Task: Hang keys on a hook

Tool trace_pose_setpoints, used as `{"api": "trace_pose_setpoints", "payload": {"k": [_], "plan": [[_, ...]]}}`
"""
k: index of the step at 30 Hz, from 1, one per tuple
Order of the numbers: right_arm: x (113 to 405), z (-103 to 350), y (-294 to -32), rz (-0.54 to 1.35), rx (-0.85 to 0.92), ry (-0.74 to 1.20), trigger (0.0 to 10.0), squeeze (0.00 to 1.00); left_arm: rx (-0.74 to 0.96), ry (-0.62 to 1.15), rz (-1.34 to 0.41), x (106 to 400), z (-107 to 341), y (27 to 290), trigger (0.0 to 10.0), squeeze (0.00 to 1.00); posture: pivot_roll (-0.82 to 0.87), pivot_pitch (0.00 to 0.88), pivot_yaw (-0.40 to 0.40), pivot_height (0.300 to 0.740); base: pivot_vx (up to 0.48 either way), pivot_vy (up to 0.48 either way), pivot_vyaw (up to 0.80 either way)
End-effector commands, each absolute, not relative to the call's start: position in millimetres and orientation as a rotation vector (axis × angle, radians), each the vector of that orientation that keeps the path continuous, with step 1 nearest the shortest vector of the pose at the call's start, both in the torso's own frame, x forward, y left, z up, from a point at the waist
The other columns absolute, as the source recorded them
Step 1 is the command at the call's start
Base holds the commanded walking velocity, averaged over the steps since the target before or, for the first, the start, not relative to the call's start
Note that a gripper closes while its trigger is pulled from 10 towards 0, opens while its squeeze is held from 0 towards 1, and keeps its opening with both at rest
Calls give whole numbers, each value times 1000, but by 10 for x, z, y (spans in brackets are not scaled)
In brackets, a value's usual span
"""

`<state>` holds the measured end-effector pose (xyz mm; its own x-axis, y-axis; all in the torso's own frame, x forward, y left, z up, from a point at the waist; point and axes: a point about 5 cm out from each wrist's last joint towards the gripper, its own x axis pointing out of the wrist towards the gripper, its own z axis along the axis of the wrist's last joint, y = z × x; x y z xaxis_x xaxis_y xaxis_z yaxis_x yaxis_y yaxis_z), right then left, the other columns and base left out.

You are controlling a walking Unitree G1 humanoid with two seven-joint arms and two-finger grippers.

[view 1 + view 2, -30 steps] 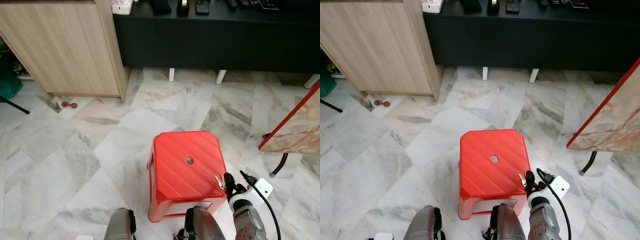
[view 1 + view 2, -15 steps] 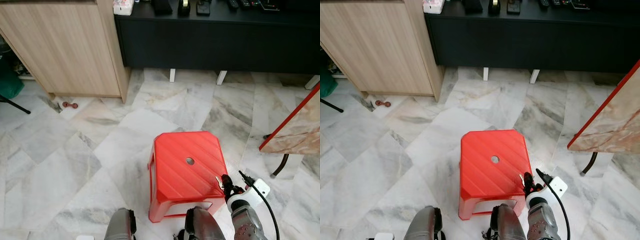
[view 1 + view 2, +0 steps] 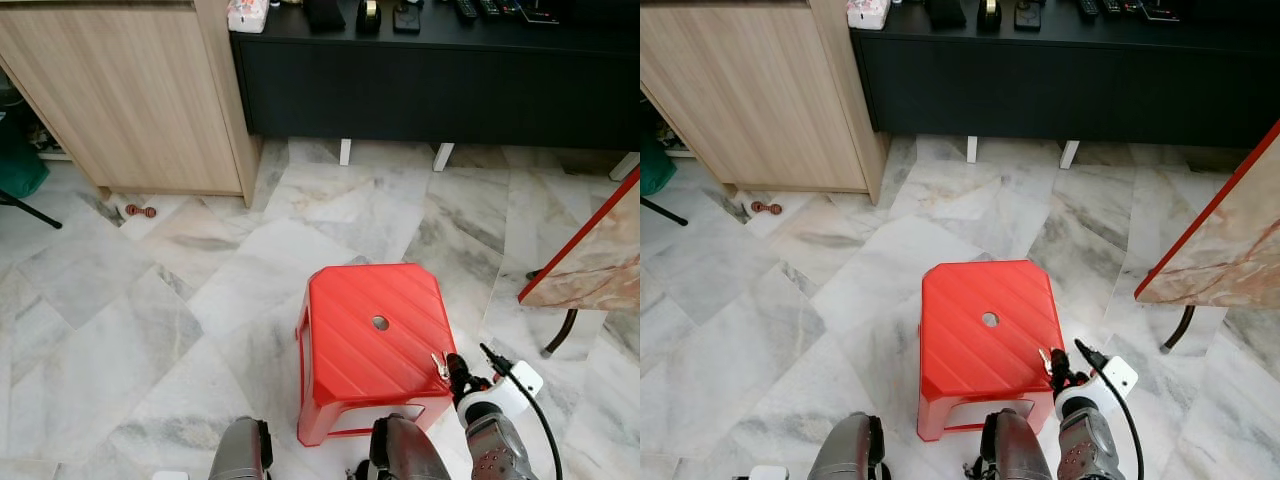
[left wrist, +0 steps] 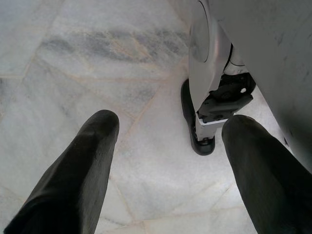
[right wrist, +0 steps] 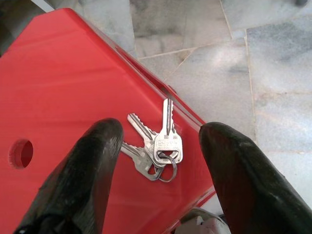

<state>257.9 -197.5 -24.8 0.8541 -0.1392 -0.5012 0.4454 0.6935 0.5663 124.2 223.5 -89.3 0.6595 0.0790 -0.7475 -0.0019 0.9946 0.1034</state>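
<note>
head view, stool: red plastic stool [image 3: 378,340] on marble floor [image 3: 140,330], round hole in middle of seat.
head view, keys: keys [image 3: 439,366] flat on seat, at the near right corner close to the edge.
head view, right gripper: right gripper [image 3: 458,368] low at that same corner, just beside the keys; white block with black cable on the wrist.
head view, left arm: hangs idle at bottom of picture, left of the stool.
head view, surroundings: wooden cabinet [image 3: 130,95] far left, black sideboard [image 3: 430,85] along the far wall with small items on top, red-edged marble panel [image 3: 590,250] leaning at right.
right wrist view, keys: several silver keys [image 5: 157,146] on one ring, fanned out on red seat, next to the corner edge.
right wrist view, fingers: two black fingers [image 5: 92,165] spread wide, one each side of the keys, not touching them, nothing gripped.
right wrist view, stool: seat hole visible off to one side, floor tiles beyond the edge.
left wrist view, left gripper: left gripper [image 4: 168,126] fingers apart, holding nothing, pointing at the floor.
left wrist view, robot foot [image 4: 197,131]: dark sole on marble tile between the fingertips, silver leg above it.
</note>
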Motion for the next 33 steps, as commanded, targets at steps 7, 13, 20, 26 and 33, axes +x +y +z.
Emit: {"api": "trace_pose_setpoints", "payload": {"k": [7, 13, 20, 26, 33], "plan": [[2531, -317, -1985, -370, 741, 489, 10000, 0, 97, 911, -2, 1104, -971, 2124, 10000, 0, 101, 186, -68, 634, 0, 0, 0], [2510, -343, -2000, -385, 736, 504, 10000, 0, 97, 911, -1, 1103, -970, 2127, 10000, 0, 103, 187, -68, 634, 0, 0, 0], [2486, -359, -2035, -394, 736, 506, 10000, 0, 98, 911, -4, 1101, -970, 2127, 10000, 0, 103, 188, -67, 634, 0, 0, 0], [2478, -369, -2045, -394, 734, 512, 10000, 0, 95, 913, -13, 1102, -972, 2117, 10000, 0, 106, 190, -67, 634, 0, 0, 0], [2463, -393, -2025, -381, 734, 531, 10000, 0, 97, 913, -16, 1101, -973, 2112, 10000, 0, 105, 190, -67, 634, 0, 0, 0]]}}
